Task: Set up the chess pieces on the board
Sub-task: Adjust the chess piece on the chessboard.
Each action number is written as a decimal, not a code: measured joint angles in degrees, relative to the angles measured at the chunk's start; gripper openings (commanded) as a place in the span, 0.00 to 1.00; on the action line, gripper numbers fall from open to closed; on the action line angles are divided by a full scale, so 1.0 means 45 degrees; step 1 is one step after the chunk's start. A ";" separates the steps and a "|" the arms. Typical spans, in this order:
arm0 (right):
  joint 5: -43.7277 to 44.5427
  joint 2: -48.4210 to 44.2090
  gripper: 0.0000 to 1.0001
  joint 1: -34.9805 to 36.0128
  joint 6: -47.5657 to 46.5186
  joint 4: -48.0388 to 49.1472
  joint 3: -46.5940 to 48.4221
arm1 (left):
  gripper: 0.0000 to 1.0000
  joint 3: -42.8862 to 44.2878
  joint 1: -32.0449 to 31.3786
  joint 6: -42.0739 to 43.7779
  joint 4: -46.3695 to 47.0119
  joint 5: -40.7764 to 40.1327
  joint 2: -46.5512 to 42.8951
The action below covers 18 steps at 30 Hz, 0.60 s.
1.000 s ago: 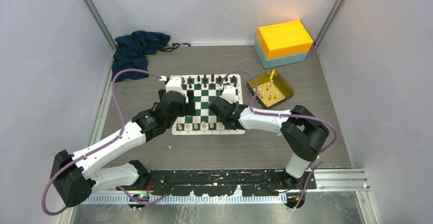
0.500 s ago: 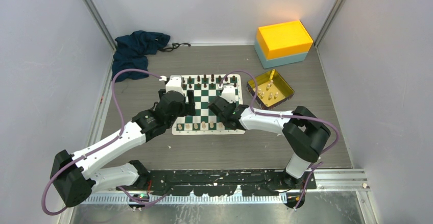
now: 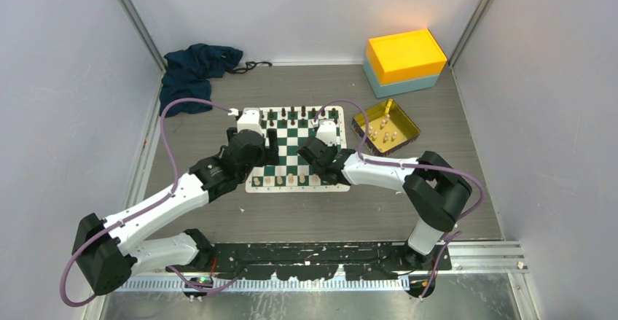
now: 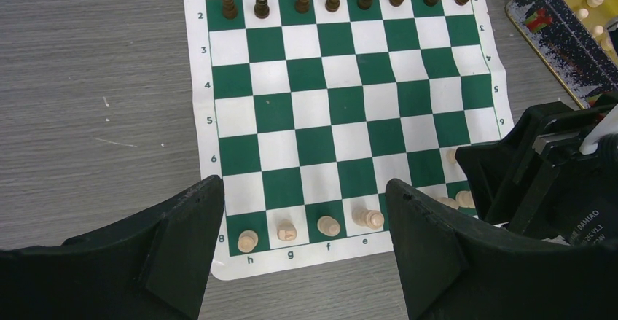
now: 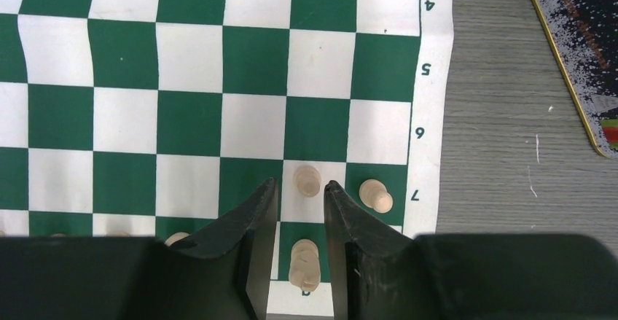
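The board [image 3: 291,142] lies flat mid-table, also seen in the left wrist view [image 4: 313,108] and the right wrist view [image 5: 189,65]. Several cream chess pieces stand along its near row [image 4: 329,226]. My right gripper [image 5: 300,186] is low over the near right corner [image 3: 325,165] and slightly open. A cream pawn [image 5: 307,180] stands free just beyond its tips. Another pawn [image 5: 376,194] stands to the right. A taller cream piece [image 5: 304,262] stands between the fingers, untouched. My left gripper [image 4: 304,189] hangs wide open and empty above the near left [image 3: 270,149].
Black pieces [image 4: 300,1] fill the far two rows. A gold tray [image 3: 386,127] with several cream pieces sits right of the board, also in the left wrist view [image 4: 561,36]. A yellow and blue box [image 3: 405,61] stands at the back right, a dark cloth [image 3: 193,68] at the back left.
My right gripper has shifted very slightly toward the far left. The left arm has not moved.
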 measured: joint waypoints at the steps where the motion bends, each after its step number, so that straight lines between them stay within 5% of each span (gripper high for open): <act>1: -0.0005 0.0000 0.36 -0.0039 0.0000 0.0044 0.0000 | 0.81 0.0000 0.0000 0.0000 0.0000 0.0000 0.0034; 18: -0.0525 0.0350 0.35 -0.0568 0.0000 0.0495 -0.0083 | 0.82 0.0000 0.0000 0.0010 0.0087 0.0000 0.0403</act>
